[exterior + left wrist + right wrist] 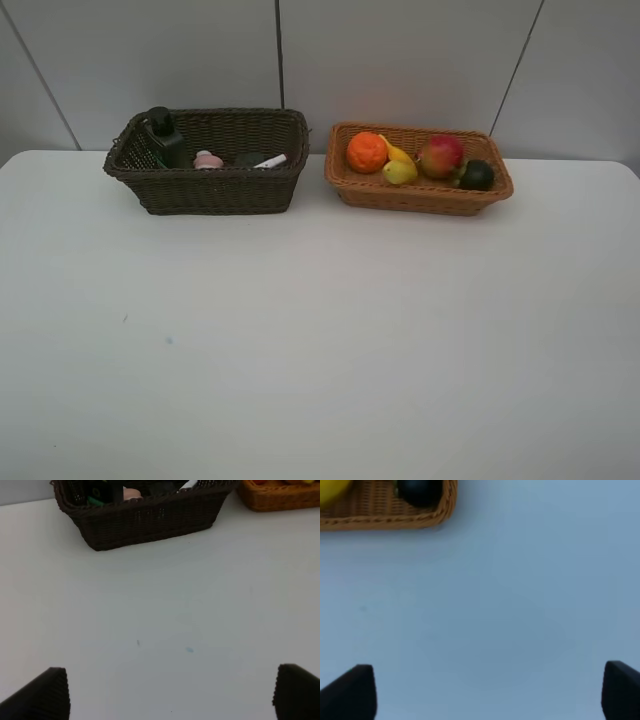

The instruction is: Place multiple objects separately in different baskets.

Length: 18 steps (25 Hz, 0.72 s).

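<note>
Two woven wicker baskets sit side by side at the back of the smooth white counter [300, 350]. The deep dark brown basket [215, 190] holds the black bottle [163, 137], small pink bottle [208, 160] and white-pink marker [271, 161]. The shallow orange-brown basket [420, 195] cradles a dimpled orange [367, 152], yellow banana [399, 168], red pomegranate [440, 157] and dark mangosteen [476, 175]. The left tool [170, 692] and right tool [490, 690] hang fully spread, empty, above bare counter.

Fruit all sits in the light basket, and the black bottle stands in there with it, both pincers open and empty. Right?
Not quite. The black bottle stands in the dark basket, as the exterior high view shows. The fruit is in the light basket, and both pincers are open and empty.
</note>
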{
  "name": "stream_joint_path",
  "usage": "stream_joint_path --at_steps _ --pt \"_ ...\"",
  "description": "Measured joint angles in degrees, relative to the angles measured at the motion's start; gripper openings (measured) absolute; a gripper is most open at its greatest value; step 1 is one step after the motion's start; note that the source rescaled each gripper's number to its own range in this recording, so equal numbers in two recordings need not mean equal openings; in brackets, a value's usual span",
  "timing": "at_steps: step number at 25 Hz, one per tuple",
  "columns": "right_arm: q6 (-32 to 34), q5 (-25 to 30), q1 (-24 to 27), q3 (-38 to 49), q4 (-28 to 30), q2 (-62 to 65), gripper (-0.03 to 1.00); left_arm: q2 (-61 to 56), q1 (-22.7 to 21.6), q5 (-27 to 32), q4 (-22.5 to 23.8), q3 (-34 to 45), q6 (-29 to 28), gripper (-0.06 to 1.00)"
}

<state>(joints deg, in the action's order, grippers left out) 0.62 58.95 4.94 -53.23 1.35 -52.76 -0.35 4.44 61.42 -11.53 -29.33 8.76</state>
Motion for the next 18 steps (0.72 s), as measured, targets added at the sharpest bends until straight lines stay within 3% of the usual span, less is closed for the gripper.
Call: stream_joint_path --at_steps 11,18 --pt "1.3 0.0 0.0 18.1 1.3 41.5 1.00 0.0 0.0 0.0 0.0 0.0 0.0 1.00" --pt "1.1 2.4 0.0 21.5 1.4 52.8 1.00 0.0 0.0 0.0 0.0 0.0 0.0 1.00"
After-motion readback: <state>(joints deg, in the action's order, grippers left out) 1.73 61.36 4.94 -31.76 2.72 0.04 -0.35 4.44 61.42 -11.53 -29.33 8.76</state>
